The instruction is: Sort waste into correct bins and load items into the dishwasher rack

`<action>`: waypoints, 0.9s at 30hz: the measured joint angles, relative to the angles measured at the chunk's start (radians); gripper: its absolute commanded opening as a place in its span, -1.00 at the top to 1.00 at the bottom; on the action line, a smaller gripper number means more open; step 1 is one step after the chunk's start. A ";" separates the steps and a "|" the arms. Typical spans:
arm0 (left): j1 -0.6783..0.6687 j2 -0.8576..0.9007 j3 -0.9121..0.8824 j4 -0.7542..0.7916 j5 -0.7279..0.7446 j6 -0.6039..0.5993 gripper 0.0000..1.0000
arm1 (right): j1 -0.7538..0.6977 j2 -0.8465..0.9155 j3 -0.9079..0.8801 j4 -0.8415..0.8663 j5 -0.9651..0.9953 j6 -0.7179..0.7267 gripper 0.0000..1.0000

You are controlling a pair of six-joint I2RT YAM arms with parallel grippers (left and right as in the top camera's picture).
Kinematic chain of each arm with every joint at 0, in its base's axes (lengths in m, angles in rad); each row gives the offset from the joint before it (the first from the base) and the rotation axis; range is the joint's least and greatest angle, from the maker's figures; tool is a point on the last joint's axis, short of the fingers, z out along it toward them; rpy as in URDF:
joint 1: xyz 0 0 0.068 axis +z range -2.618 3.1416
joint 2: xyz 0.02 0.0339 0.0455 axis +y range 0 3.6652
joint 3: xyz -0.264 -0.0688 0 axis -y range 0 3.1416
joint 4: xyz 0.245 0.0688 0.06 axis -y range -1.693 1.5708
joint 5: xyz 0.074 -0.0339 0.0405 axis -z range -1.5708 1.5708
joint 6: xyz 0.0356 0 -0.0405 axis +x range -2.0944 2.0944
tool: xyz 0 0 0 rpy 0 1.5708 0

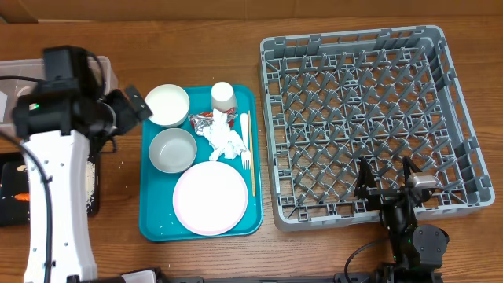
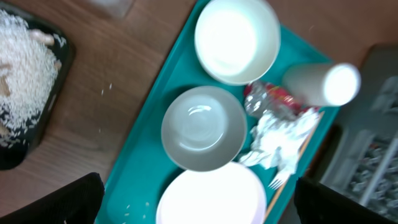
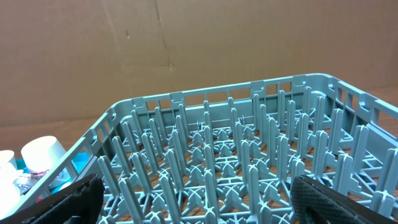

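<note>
On the teal tray (image 1: 153,224) lie a white bowl, a grey bowl, a white cup (image 1: 222,96), a red-and-silver wrapper (image 1: 209,119), a crumpled napkin (image 1: 224,141), a white fork (image 1: 244,141), a wooden stick (image 1: 252,161) and a pink plate (image 1: 211,198). My left gripper (image 1: 132,104) is open and empty above the tray's left side. In its wrist view (image 2: 199,211) it looks down on the bowls (image 2: 236,40) (image 2: 204,127) and plate (image 2: 211,196). My right gripper (image 1: 389,185) (image 3: 199,205) is open over the front edge of the grey rack (image 1: 357,47).
The clear tub (image 1: 16,71) stands at the far left, partly under my left arm. The black tray (image 1: 8,169) below it holds white grain (image 1: 91,182) (image 2: 25,74) and an orange carrot (image 1: 21,196). The rack (image 3: 205,106) holds only its pegs.
</note>
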 measured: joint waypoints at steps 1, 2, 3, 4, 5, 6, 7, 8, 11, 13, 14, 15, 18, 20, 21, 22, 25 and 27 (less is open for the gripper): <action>-0.008 0.011 -0.012 -0.006 -0.008 0.001 -1.00 | 0.000 0.000 0.000 0.000 0.000 0.000 -1.00; -0.014 0.023 -0.025 -0.010 -0.012 0.001 -1.00 | 0.000 0.000 0.000 0.000 0.000 0.001 -1.00; -0.018 0.035 -0.039 -0.015 -0.017 0.001 -0.99 | 0.000 0.000 0.000 0.001 0.000 0.000 -1.00; -0.023 0.047 -0.052 -0.021 -0.019 0.001 -1.00 | 0.000 0.000 0.000 0.000 0.000 0.000 -1.00; -0.024 0.058 -0.067 -0.024 -0.023 0.001 -0.99 | 0.000 0.000 0.000 0.000 0.000 0.000 -1.00; -0.024 0.066 -0.077 -0.026 -0.025 0.001 -1.00 | 0.000 0.000 0.000 0.000 0.000 0.000 -1.00; -0.024 0.073 -0.085 -0.029 -0.026 0.001 -1.00 | 0.000 0.000 0.000 0.000 0.000 0.000 -1.00; -0.024 0.077 -0.088 -0.029 -0.031 0.001 -1.00 | 0.000 0.000 0.000 0.000 0.000 0.000 -1.00; -0.024 0.077 -0.087 -0.026 -0.042 0.001 -1.00 | 0.000 0.000 0.000 0.001 0.000 0.000 -1.00; -0.024 0.078 -0.087 -0.024 -0.056 0.001 -1.00 | 0.000 0.000 0.000 0.000 0.001 0.000 -1.00; -0.023 0.077 -0.087 -0.022 -0.074 0.001 -1.00 | 0.000 0.000 0.000 0.000 0.000 0.000 -1.00; -0.022 0.077 -0.087 -0.016 -0.095 0.001 -1.00 | 0.000 0.000 0.000 0.000 0.000 0.000 -1.00; -0.010 0.078 -0.087 -0.007 -0.151 -0.005 -1.00 | 0.000 0.000 0.000 0.000 0.000 0.000 -1.00; 0.012 0.078 -0.086 -0.006 -0.180 -0.022 -1.00 | 0.000 0.000 0.000 0.001 0.001 0.000 -1.00; 0.021 0.078 -0.086 -0.006 -0.188 -0.031 -1.00 | 0.000 0.000 0.000 0.000 0.000 0.000 -1.00; 0.033 0.078 -0.086 -0.006 -0.195 -0.041 -0.99 | 0.000 0.000 0.000 0.000 0.000 0.000 -1.00; 0.055 0.078 -0.086 -0.006 -0.210 -0.070 -0.99 | 0.000 0.000 0.000 0.000 0.000 0.000 -1.00; 0.057 0.078 -0.086 -0.006 -0.216 -0.084 -0.99 | 0.000 0.000 0.000 0.002 0.000 0.000 -1.00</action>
